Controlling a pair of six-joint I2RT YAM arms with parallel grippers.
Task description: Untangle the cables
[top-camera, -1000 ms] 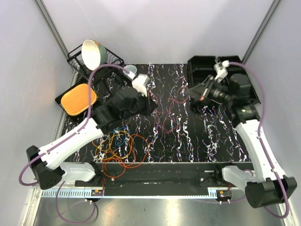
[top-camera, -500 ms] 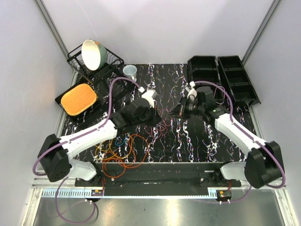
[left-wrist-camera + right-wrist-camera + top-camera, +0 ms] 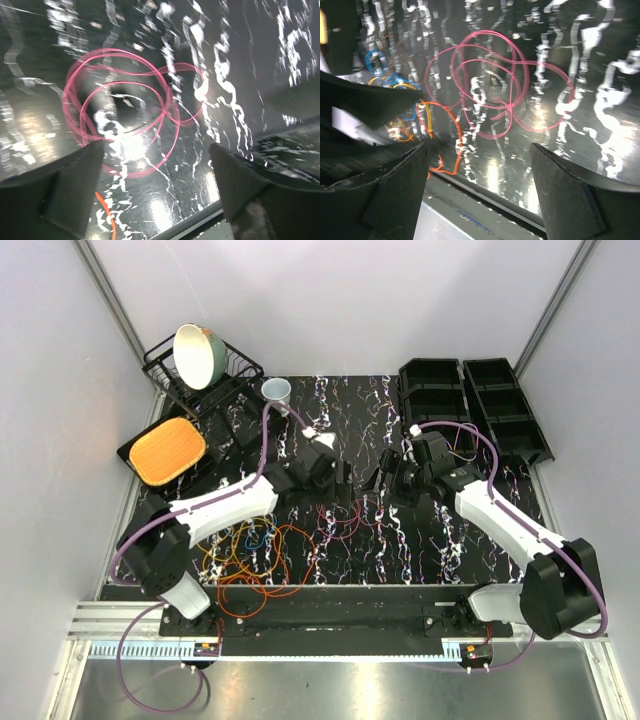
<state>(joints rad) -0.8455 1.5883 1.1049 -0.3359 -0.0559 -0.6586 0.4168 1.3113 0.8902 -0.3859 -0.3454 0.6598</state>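
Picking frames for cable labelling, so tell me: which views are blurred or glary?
Left wrist: heavy motion blur, the pink cable smeared into doubled streaks, white glare on the glossy table. Right wrist: milder blur, pink loops traceable, orange cable soft. Top external: sharp and evenly lit, but the pink cable is faint against the marbled top.

A black counter (image 3: 430, 540) veined with white carries a black wire dish rack (image 3: 235, 368) at the far left, with a pale bowl (image 3: 196, 352) tilted on edge in it. A small white cup (image 3: 277, 392) stands just beside the rack. An orange pad (image 3: 167, 449) lies in a black tray (image 3: 130, 452). Two black compartmented bins (image 3: 432, 390) sit side by side at the far right.
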